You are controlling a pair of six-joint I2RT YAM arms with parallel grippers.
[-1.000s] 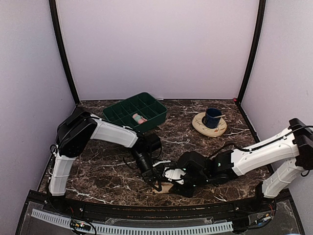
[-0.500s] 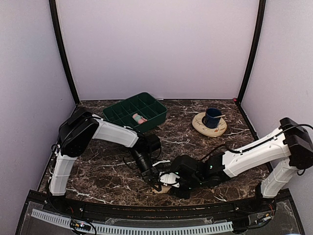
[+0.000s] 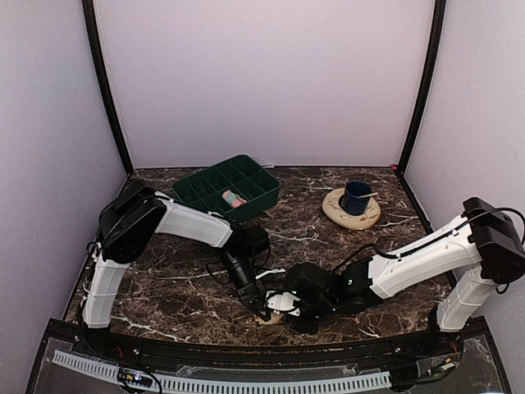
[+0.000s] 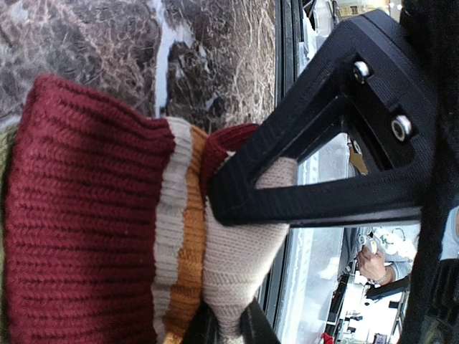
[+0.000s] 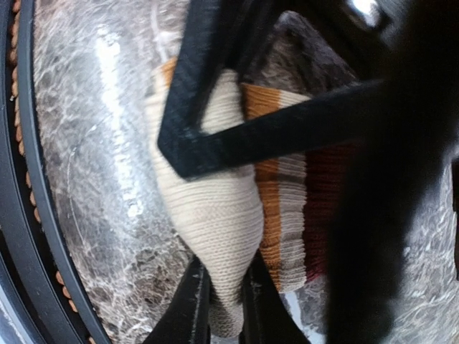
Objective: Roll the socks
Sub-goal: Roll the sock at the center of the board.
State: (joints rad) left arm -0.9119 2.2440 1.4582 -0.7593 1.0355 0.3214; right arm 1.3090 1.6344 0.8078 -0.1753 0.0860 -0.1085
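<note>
Right gripper [image 5: 224,315] is closed on the tan-beige sock [image 5: 215,208]: in its wrist view the pale fabric narrows to a thin fold between the two dark fingertips at the lower edge. Left gripper [image 4: 228,328] pinches this sock too, the beige part squeezed between its tips at the bottom of its own view. Each camera also sees one black triangular finger of the other arm lying across the beige fabric. The sock lies bunched on the marble table [image 3: 180,283], close to the near edge, its maroon ribbed part [image 4: 79,215] beside a white and an orange stripe. From above, both grippers cover it almost fully and only a small pale piece shows. The pink sock [image 3: 234,198] lies well apart, in a compartment of the green tray [image 3: 201,190] at the back left; its pattern is too small to read.
</note>
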